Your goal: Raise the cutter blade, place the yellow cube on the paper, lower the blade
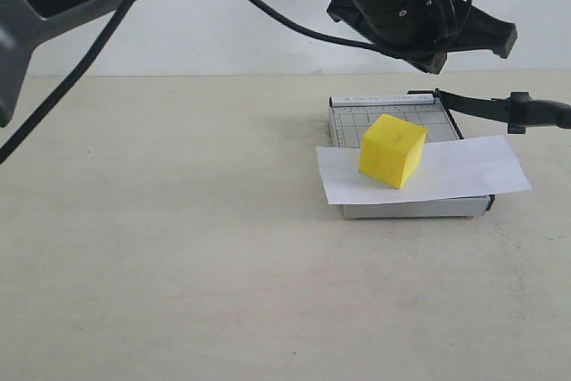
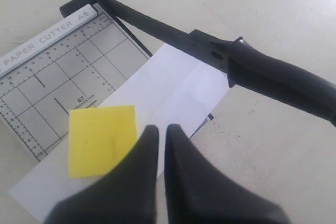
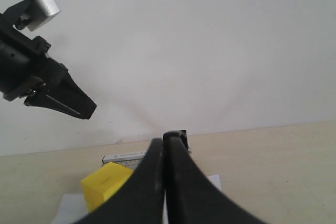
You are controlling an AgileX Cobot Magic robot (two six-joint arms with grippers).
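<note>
So the yellow cube (image 1: 393, 151) is sitting on the paper (image 1: 464, 171), blade (image 1: 482, 103) lifted a bit.
Paper's lying across the grey board (image 1: 352, 122), blade angling up at the cube's 2 o'clock. The left claw (image 2: 157, 128) is hovering at 12 o'clock, pressed together, holding nothing; the right claw (image 3: 163, 141) is pressed together too.

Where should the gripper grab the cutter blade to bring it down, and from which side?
On the cutter blade, grip the thick rounded handle at the free end, far from the hinge. Come from above, jaws across its width: it juts past the board into open space, clear of the yellow cube and paper.
</note>
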